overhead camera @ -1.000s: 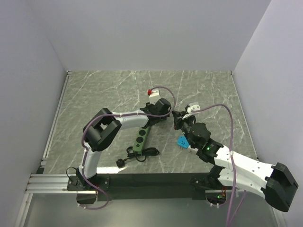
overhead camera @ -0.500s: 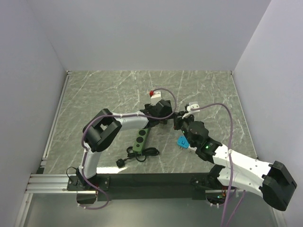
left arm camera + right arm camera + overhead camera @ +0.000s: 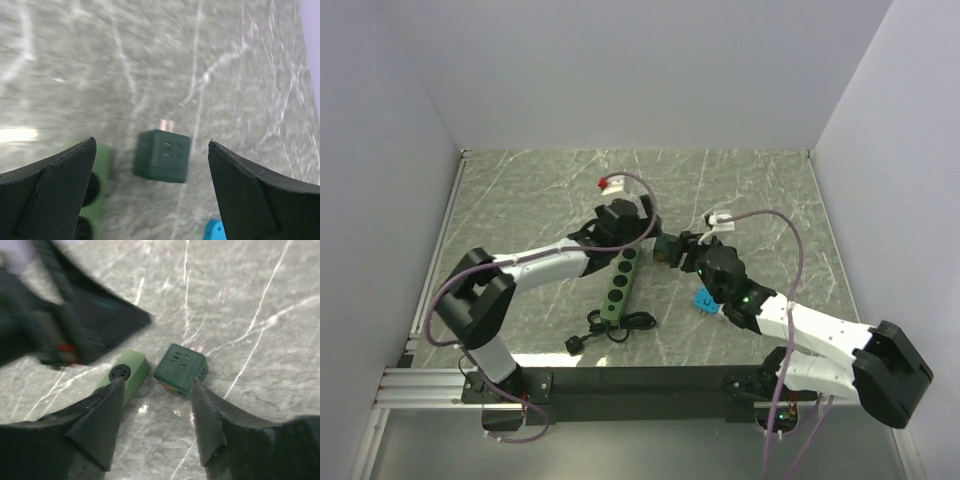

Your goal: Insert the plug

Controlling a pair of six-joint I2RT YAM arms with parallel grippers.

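The plug is a dark green cube (image 3: 667, 248) with metal prongs on its far side. It lies on the marble table just right of the far end of the light green power strip (image 3: 619, 281), apart from it. My left gripper (image 3: 636, 233) hovers open above and to the left; the left wrist view has the cube (image 3: 162, 156) below its wide-spread fingers (image 3: 60, 185). My right gripper (image 3: 682, 251) is open right behind the cube (image 3: 181, 368), nothing between its fingers (image 3: 207, 425). An end socket of the strip (image 3: 120, 372) faces up.
A blue block (image 3: 705, 298) lies right of the strip under my right arm. The strip's black cord and plug (image 3: 609, 330) coil at its near end. Purple cables loop over both wrists. Grey walls close in the table on three sides.
Both grippers have opened. The left gripper has pulled back up and to the left, away from the cube. The right gripper has opened behind the cube, which now lies free beside the strip.
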